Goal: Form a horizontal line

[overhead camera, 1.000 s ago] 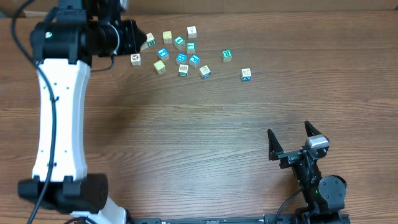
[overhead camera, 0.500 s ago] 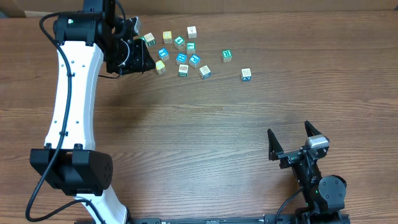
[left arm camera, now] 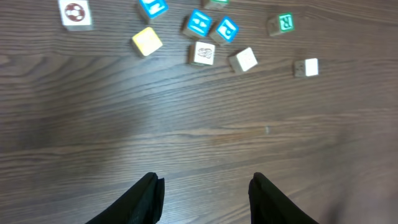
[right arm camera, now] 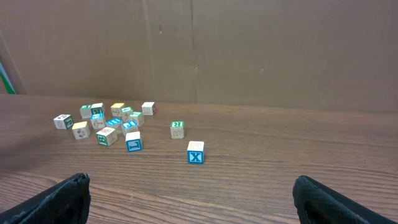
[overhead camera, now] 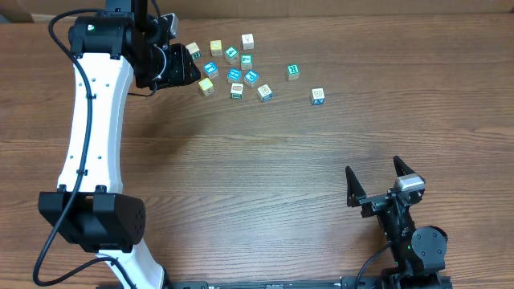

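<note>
Small wooden letter cubes lie scattered at the table's far left, and no horizontal line shows among them. In the left wrist view I see a teal "R" cube [left arm camera: 285, 23], a pale patterned cube [left arm camera: 203, 53], a blue cube [left arm camera: 224, 29] and a white cube with a red mark [left arm camera: 75, 14]. My left gripper [left arm camera: 205, 190] hangs open over bare wood, short of the cubes, holding nothing. From overhead the left gripper [overhead camera: 181, 68] sits at the cluster's left edge. My right gripper [overhead camera: 373, 166] stands open and empty at the near right, far from the cubes.
Pale yellow cubes [overhead camera: 206, 87] [overhead camera: 216, 48] lie among the others. A lone cube with a blue "X" [right arm camera: 195, 152] sits to the right of the cluster. A brown cardboard wall [right arm camera: 249, 50] rises behind the table's far edge.
The left arm has swung round, and its gripper now hides the white red-marked cube in the overhead view. In the last half second it shifted slightly downward. The right arm has not moved.
</note>
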### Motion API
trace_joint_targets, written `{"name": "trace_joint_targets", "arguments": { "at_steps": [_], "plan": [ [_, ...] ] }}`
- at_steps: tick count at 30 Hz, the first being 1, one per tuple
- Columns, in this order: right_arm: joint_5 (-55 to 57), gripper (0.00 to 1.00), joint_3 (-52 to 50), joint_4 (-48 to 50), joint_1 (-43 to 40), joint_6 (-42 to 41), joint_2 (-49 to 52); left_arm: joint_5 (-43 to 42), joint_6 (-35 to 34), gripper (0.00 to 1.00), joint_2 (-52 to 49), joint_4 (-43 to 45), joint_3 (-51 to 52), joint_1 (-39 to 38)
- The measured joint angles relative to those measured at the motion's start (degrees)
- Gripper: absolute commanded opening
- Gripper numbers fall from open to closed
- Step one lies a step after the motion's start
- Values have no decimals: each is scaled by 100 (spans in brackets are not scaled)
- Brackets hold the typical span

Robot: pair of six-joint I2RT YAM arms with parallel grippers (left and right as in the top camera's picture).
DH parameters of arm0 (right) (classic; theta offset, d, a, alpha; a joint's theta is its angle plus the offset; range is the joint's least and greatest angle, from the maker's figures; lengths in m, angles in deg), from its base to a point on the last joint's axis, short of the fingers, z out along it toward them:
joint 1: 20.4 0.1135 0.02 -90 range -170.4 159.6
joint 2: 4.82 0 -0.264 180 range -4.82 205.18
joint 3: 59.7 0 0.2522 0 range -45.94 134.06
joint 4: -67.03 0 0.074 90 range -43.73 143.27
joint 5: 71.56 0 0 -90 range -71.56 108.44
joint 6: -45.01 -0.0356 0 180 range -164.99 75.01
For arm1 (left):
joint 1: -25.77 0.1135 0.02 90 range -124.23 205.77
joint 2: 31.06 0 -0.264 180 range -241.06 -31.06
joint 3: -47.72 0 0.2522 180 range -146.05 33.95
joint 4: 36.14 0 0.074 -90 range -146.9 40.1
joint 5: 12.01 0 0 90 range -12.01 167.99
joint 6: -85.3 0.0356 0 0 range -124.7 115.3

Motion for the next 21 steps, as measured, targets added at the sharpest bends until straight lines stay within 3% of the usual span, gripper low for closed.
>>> {"name": "trace_joint_targets", "arguments": {
  "at_steps": [7,11,21],
  "plan": [
    [0,100,0,2,0,0,0,328,-109,38,0,116,0,0],
    [0,100,0,-2,0,-2,0,407,-173,4,0,151,0,0],
    [-2,100,0,0,0,0,0,664,-304,4,-26,511,0,-2]
  ]
}}
